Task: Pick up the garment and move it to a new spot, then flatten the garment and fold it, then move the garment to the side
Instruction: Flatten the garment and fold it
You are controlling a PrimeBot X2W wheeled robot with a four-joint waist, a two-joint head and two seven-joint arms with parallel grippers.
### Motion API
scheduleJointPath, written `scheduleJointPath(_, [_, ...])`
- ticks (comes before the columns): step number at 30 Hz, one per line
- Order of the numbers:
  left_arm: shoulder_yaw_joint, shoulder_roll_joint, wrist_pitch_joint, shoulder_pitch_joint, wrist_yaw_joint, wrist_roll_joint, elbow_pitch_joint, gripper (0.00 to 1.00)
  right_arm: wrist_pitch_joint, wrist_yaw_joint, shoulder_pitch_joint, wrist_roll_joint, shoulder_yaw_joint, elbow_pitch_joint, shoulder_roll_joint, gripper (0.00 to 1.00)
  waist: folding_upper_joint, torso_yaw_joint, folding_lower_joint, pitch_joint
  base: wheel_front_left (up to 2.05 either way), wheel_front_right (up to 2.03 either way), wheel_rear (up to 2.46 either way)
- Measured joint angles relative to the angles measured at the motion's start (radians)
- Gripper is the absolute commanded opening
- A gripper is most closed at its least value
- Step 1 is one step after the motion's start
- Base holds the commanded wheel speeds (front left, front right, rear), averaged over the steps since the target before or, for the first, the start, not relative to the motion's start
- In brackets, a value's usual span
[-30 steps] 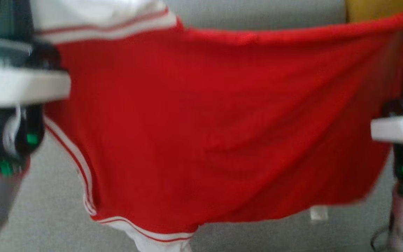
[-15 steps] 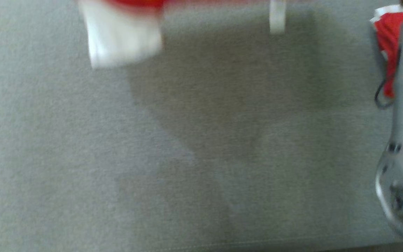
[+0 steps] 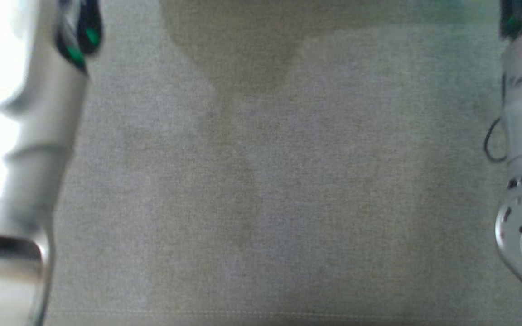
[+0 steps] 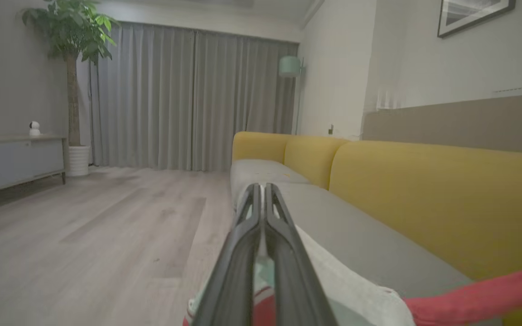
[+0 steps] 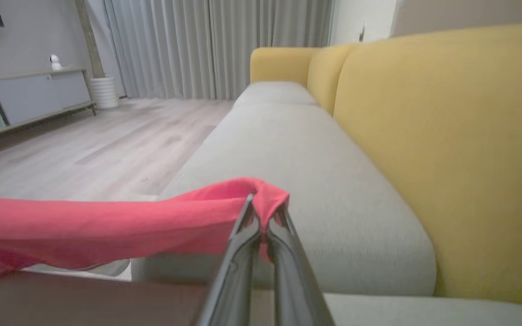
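Grey sofa seat (image 3: 261, 181) now faces our head camera, which has tipped off the red garment (image 5: 107, 226). Our left hand (image 4: 261, 188) and right hand (image 5: 263, 213), both pinched shut, hold it stretched above the seat, ready for laying.

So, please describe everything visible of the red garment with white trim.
The red fabric garment with white parts looks soft. It is held in the air near the grey sofa seat and stretched sideways. The right pincer is shut on a red edge that folds over its tips; the left pincer on a white-and-red part.
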Motion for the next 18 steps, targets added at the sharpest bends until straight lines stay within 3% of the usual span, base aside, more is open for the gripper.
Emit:
scheduleJointPath(10, [0.031, -0.013, -0.023, 0.278, -0.024, -0.019, -0.170, 0.00, -0.085, 0.000, 0.157, 0.056, -0.011, 0.067, 0.001, 0.00, 0.0000, -0.009, 0.0001, -0.007, 0.00, 0.00, 0.00])
scheduleJointPath(18, [0.103, -0.012, -0.023, 0.696, 0.009, -0.022, -0.418, 0.00, -0.086, 0.000, 0.456, 0.264, 0.109, -0.147, 0.003, 0.00, 0.0001, -0.019, -0.0002, -0.104, 0.00, 0.00, 0.00])
